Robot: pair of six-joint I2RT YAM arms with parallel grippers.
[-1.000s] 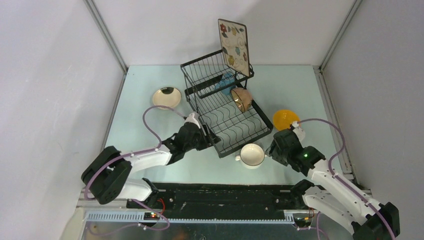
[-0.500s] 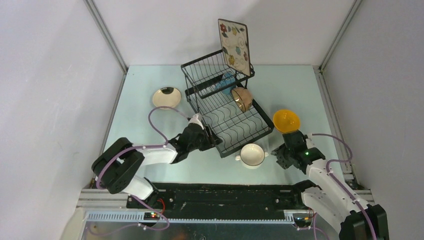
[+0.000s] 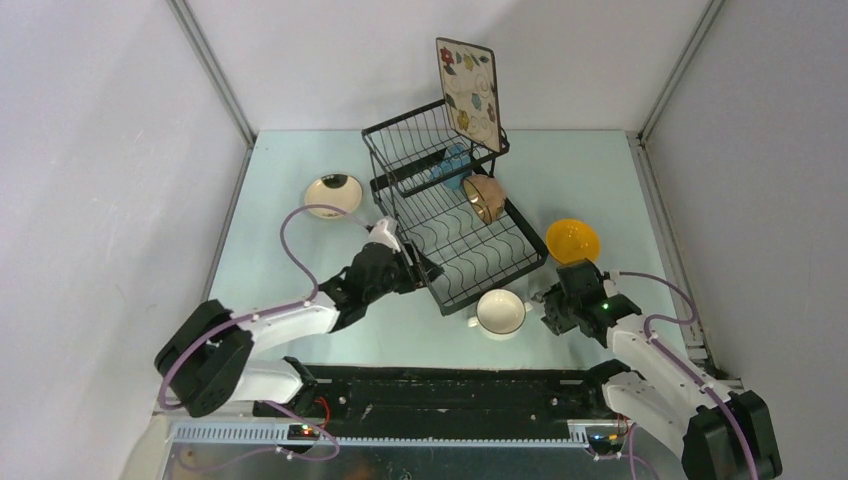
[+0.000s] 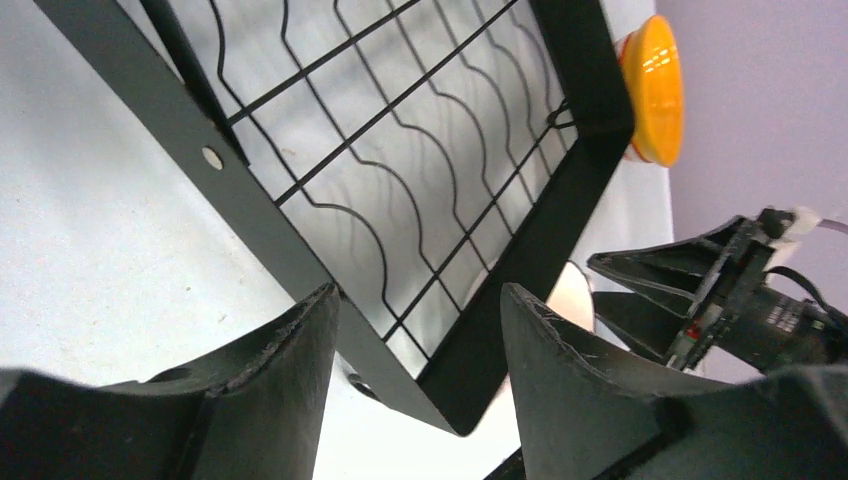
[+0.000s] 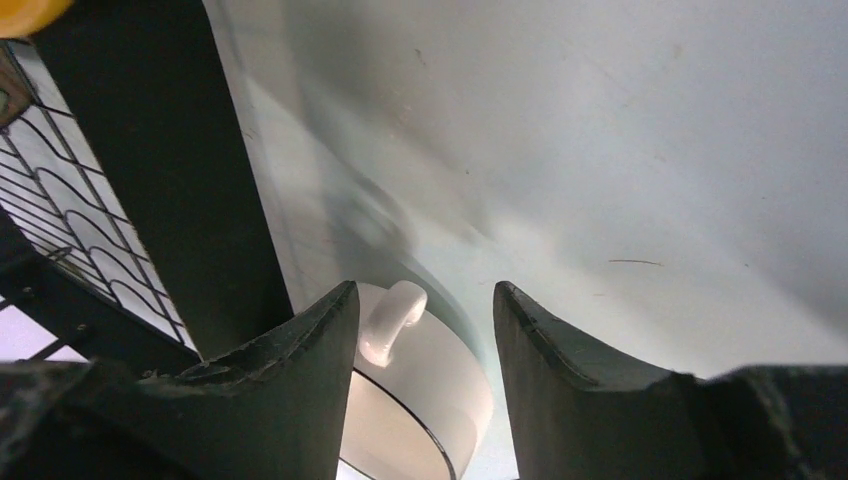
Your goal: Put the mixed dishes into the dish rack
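Observation:
The black wire dish rack (image 3: 450,215) stands mid-table. The square floral plate (image 3: 468,92) stands in its raised basket, with the blue mug (image 3: 455,163) and brown bowl (image 3: 485,197) in the rack. The yellow bowl (image 3: 572,240), white two-handled cup (image 3: 502,311) and one round cream plate (image 3: 333,194) sit on the table. My left gripper (image 4: 420,340) is open and straddles the rack's near corner (image 4: 460,400). My right gripper (image 5: 425,330) is open, its fingers on either side of the cup's (image 5: 430,400) right rim and handle. The red-patterned bowl is out of view.
The yellow bowl (image 4: 655,85) lies just beyond the rack's right corner, close behind my right wrist (image 3: 590,300). Grey walls enclose the table on three sides. The rack's lower tray (image 5: 70,200) is just behind the cup.
My right gripper has come down beside the cup's right handle. My left arm shifted slightly but stays at the rack's near corner.

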